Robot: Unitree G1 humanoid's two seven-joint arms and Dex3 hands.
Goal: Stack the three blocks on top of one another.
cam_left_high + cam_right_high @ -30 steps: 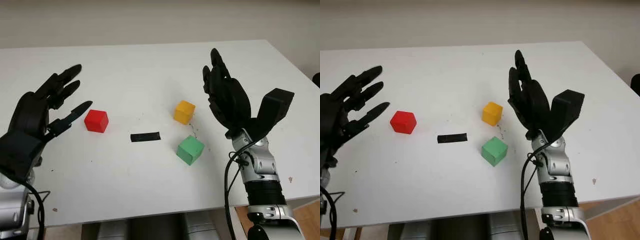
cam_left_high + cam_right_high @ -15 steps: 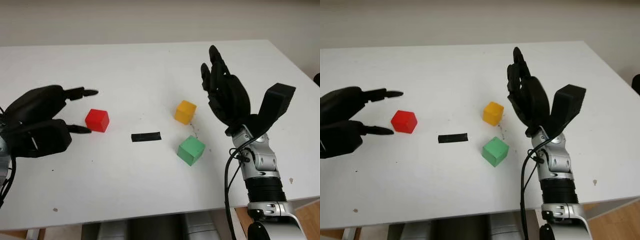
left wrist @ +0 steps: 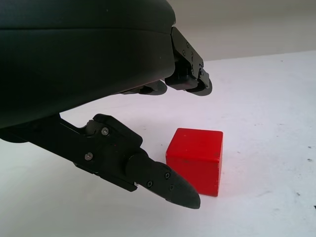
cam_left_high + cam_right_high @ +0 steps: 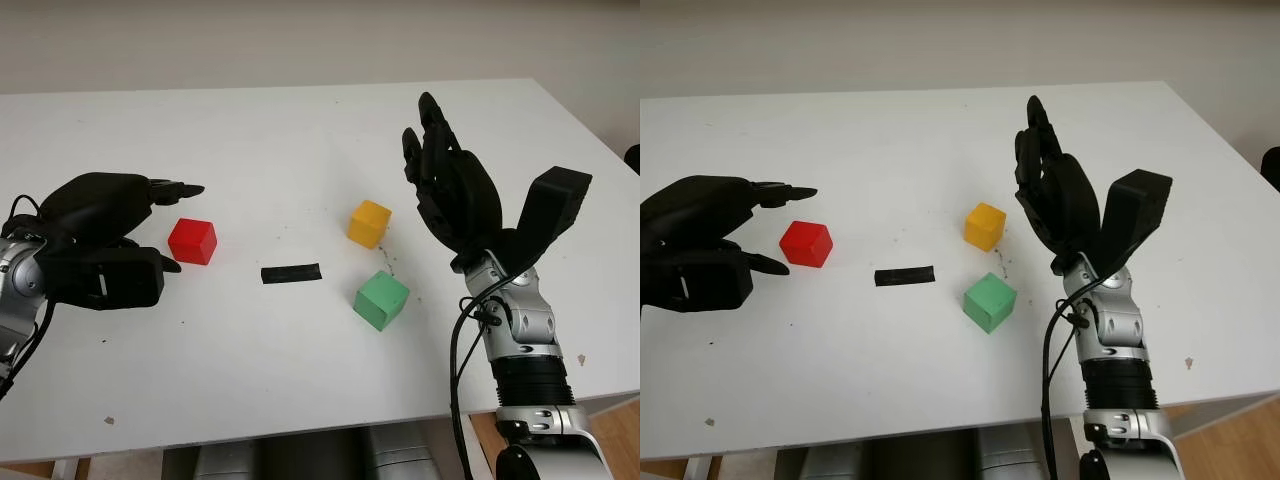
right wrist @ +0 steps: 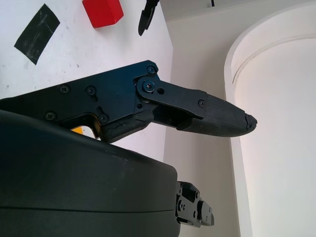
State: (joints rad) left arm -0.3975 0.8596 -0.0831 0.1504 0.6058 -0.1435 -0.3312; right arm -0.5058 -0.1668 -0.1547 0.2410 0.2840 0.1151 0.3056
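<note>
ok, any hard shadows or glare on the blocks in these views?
Left eye view: even light, faint soft shadows under red block, yellow block, green block on the table, no glare. Left wrist view: the open left hand by the red block dims the table beneath it. Right eye view: open right hand casts no shadow on the blocks.

A white tabletop (image 4: 300, 130) is being seen against a pale wall (image 4: 300, 40). A short strip of black tape (image 4: 291, 273) lies flat near the tabletop's middle, and small dark specks (image 4: 108, 420) are being shown near its front edge.
</note>
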